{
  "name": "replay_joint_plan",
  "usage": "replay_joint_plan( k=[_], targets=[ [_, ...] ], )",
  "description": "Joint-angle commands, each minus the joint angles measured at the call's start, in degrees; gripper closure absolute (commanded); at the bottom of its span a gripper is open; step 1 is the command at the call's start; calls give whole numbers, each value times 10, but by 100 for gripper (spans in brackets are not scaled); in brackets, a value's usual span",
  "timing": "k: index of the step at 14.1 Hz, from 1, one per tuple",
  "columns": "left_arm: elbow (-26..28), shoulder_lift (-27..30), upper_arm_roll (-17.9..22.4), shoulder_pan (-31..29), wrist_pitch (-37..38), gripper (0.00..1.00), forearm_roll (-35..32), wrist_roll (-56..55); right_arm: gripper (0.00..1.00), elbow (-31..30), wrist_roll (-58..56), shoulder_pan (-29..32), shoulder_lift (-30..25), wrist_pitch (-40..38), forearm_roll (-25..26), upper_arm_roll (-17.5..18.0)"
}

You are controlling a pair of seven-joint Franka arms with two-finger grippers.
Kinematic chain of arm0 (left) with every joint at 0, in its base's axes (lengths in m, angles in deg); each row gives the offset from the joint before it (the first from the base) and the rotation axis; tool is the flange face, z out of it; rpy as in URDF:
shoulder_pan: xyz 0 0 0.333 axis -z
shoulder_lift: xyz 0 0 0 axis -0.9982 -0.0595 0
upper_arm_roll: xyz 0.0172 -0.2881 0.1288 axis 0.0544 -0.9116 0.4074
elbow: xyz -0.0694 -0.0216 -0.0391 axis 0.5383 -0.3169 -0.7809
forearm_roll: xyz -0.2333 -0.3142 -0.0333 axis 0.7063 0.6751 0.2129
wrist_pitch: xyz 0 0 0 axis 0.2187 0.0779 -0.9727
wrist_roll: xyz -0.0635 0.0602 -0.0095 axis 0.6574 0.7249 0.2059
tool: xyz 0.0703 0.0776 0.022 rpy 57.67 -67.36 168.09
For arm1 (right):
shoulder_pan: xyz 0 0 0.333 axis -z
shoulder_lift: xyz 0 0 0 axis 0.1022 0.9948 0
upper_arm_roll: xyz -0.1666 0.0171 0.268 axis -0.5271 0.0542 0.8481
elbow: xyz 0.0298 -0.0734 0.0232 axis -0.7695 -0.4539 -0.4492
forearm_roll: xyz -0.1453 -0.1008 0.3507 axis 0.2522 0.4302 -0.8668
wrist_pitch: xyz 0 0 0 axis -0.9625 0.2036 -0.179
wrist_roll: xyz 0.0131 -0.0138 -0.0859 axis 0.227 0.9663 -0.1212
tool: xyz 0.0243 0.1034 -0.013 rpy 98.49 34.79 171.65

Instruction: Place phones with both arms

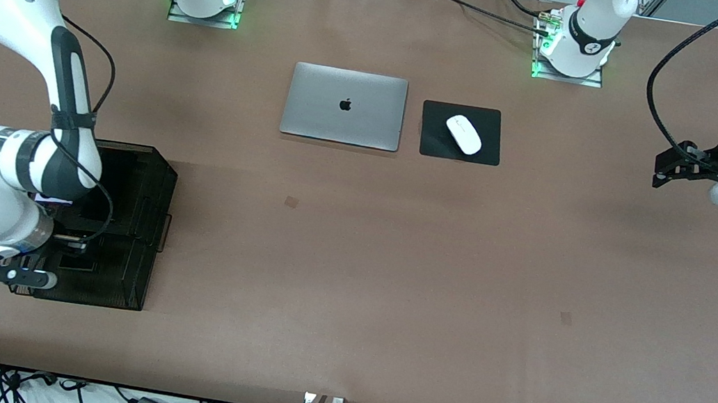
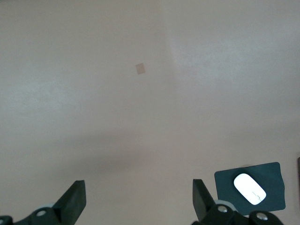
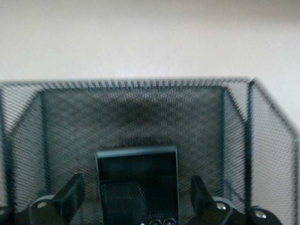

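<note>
Right hand over black mesh organizer, fingers wide, gripping nothing; black phone lies in the compartment between them. Placement looks done here. Another phone partly visible. Left hand waits wide, empty, above bare surface.

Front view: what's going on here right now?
The right gripper is over the black mesh organizer at the right arm's end of the table, fingers open, with a black phone lying in the organizer between them, apparently just set down. The left gripper waits open above bare table at the left arm's end. The closed silver laptop and the white mouse on its black pad sit untouched near the bases.
</note>
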Motion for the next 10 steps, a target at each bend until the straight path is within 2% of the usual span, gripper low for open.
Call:
replay_joint_plan(
  k=[1, 4, 7, 10],
  targets=[
    [-13, -3, -1, 2, 13, 0, -7, -3, 0, 31, -9, 5, -24, -13, 3, 11],
    [-13, -3, 0, 0, 14, 0, -5, 3, 0, 31, -6, 7, -61, -19, -13, 11],
    [-13, -3, -1, 1, 13, 0, -5, -4, 0, 17, -3, 3, -111, -97, -15, 11],
    [-13, -3, 0, 1, 13, 0, -4, -3, 0, -29, -5, 2, -172, -159, -15, 11]
  ],
)
